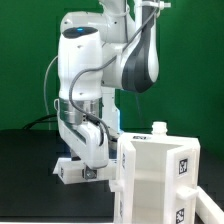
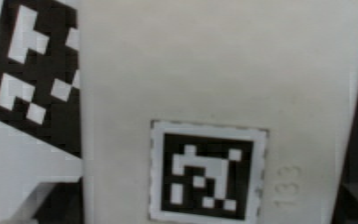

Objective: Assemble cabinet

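Cabinet (image 1: 155, 178) upright on table (image 1: 25, 165), long axis 12–6. Sits just beside end effector (image 1: 84, 172), at its 3 o'clock in exterior view. Wrist view: tagged panel (image 2: 194, 80) fills frame, very close. End effector open or gripping: cannot tell.

A black table (image 1: 25, 175) was seen in the exterior view, its bare dark top spread across the lower part of the picture toward the exterior view's left. The cabinet (image 1: 160, 180), a white box marked with black-and-white square tags, was set on it at the exterior view's right. Its foot was cut off by the picture's edge, so the contact itself could not be made out. A small white part (image 1: 157, 129) was seen just behind the cabinet's top edge; whether it rested on the table could not be told.
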`<state>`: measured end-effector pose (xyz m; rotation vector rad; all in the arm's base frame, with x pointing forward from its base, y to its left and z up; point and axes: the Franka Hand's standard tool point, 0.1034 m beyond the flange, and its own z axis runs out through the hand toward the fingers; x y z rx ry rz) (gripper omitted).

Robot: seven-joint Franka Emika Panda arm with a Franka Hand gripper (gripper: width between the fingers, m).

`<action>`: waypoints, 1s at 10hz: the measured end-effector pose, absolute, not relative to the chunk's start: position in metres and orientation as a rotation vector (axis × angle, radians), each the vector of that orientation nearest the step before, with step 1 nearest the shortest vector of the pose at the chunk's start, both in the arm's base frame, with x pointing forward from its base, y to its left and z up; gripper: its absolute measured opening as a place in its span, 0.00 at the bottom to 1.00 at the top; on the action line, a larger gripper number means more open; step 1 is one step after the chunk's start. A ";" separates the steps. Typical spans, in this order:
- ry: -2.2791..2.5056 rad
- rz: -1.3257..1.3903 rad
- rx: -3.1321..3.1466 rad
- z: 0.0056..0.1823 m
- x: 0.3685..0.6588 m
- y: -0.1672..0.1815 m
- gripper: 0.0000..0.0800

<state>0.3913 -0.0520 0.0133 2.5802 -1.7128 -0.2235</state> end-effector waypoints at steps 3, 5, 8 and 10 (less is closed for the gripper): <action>-1.730 -0.310 2.741 0.083 0.412 -0.010 0.71; -1.747 -0.312 2.758 0.128 0.433 0.020 0.71; -1.717 -0.327 2.777 0.150 0.459 0.032 0.71; -1.716 -0.333 2.773 0.148 0.457 0.032 0.71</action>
